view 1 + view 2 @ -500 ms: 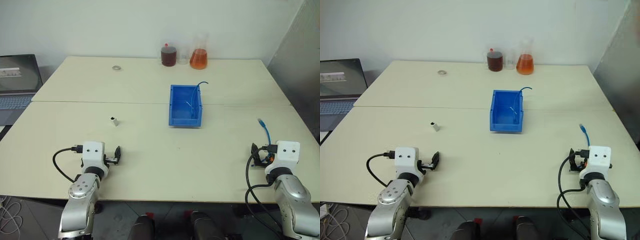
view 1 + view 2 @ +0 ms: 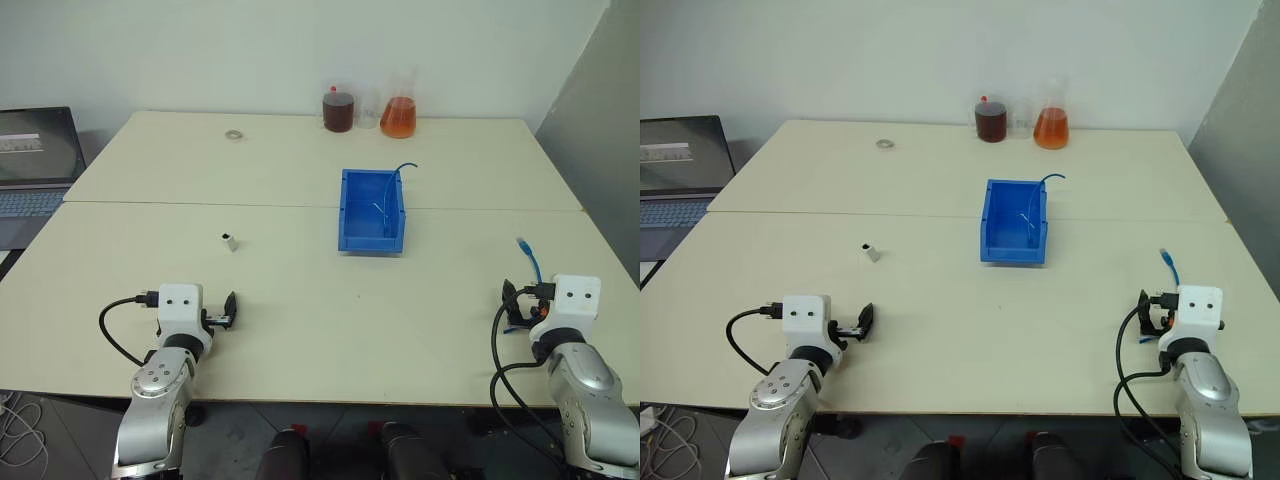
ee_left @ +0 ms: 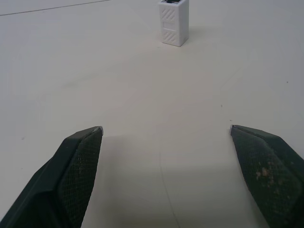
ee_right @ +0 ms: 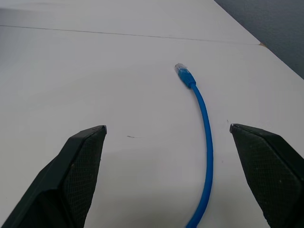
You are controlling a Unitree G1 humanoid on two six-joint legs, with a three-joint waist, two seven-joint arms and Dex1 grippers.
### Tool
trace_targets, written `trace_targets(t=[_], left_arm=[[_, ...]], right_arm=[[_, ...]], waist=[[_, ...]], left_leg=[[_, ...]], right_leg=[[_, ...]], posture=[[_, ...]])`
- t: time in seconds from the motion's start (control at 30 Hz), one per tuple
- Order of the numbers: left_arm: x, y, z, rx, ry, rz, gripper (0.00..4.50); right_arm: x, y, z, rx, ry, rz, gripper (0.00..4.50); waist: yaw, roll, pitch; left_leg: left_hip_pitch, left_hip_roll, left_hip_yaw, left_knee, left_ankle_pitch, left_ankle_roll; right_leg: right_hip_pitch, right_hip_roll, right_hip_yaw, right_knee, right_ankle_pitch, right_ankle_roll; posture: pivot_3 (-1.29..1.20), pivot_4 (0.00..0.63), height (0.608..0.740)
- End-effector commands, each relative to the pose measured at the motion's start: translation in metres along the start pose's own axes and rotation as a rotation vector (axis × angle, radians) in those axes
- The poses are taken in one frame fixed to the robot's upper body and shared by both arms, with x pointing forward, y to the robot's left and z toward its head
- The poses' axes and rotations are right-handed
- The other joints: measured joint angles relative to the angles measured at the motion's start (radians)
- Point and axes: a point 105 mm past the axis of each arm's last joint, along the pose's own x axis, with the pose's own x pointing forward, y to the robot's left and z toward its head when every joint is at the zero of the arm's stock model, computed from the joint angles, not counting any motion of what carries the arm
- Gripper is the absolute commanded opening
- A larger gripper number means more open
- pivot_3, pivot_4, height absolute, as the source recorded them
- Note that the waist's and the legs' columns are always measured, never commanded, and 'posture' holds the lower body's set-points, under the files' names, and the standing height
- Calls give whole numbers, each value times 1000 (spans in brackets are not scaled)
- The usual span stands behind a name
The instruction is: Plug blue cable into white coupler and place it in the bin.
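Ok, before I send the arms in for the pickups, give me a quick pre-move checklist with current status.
1. Left gripper open: ok.
2. Right gripper open: ok.
3. White coupler upright on the table, ahead of the left gripper, untouched: ok.
4. Blue cable plug end lying free between and beyond the right fingers: ok.
5. Cable plugged into coupler: not ok, they lie far apart.
6. Bin fully empty: not ok, a blue wire is inside.

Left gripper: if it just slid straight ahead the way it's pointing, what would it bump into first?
Probably the white coupler, standing upright on the table ahead of the open left gripper, slightly off centre, with only bare tabletop between them.
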Motion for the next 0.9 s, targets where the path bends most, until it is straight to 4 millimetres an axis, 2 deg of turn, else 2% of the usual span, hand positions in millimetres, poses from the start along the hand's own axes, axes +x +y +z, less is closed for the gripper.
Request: trace_targets(t=[0.03, 0.27, 0.43, 0.5, 0.57, 0.63, 0.77, 0.9], left_arm=[[0, -3, 8, 6, -34, -21, 4500], [2, -12, 12, -15, -55, -83, 4500], [3, -36, 27, 11, -97, -242, 4500], [4, -51, 38, 41, -120, -357, 4500], [-1, -77, 55, 115, -158, -570, 4500], [-8, -92, 70, 163, -187, -737, 4500], [-12, -102, 95, 221, -226, -913, 4500], [-23, -124, 116, 320, -271, -1135, 4500]], right_arm=[[-3, -5, 12, -19, -46, -22, 4430], [-3, -7, 15, -26, -52, -27, 4430], [-2, -8, 18, -28, -63, -31, 4430], [-1, -7, 21, -33, -69, -26, 4430], [0, -9, 25, -37, -75, -23, 4430], [2, -11, 28, -45, -80, -19, 4430], [5, -12, 32, -50, -82, -12, 4430], [8, -10, 33, -50, -75, 9, 4430]], waist=[[0, 0, 0], [0, 0, 0], [0, 0, 0], [0, -1, 1], [0, -1, 1], [0, 0, 2], [-2, 0, 3], [-1, -1, 4]], left_leg=[[0, 0, 0, 0, 0, 0], [0, 0, 0, 0, 0, 0], [0, 0, 0, 0, 0, 0], [0, 0, 0, 0, 0, 0], [0, 0, 0, 0, 0, 0], [-1, 0, 0, 0, 0, 0], [-1, 0, 0, -1, 0, 0], [-2, 0, 0, -2, 0, 0]], right_leg=[[0, 0, 0, 0, 0, 0], [0, 0, 0, 0, 0, 0], [0, 0, 0, 0, 0, 0], [0, 0, 0, 0, 0, 0], [0, 0, 0, 0, 0, 0], [0, 0, 0, 0, 0, 0], [-1, 0, 0, -1, 0, 0], [-1, 1, -1, -1, -1, -1]], posture=[[0, 150, 740], [0, 150, 740], [0, 150, 740], [0, 150, 740], [0, 150, 740], [0, 150, 740], [0, 150, 740], [0, 150, 740]])
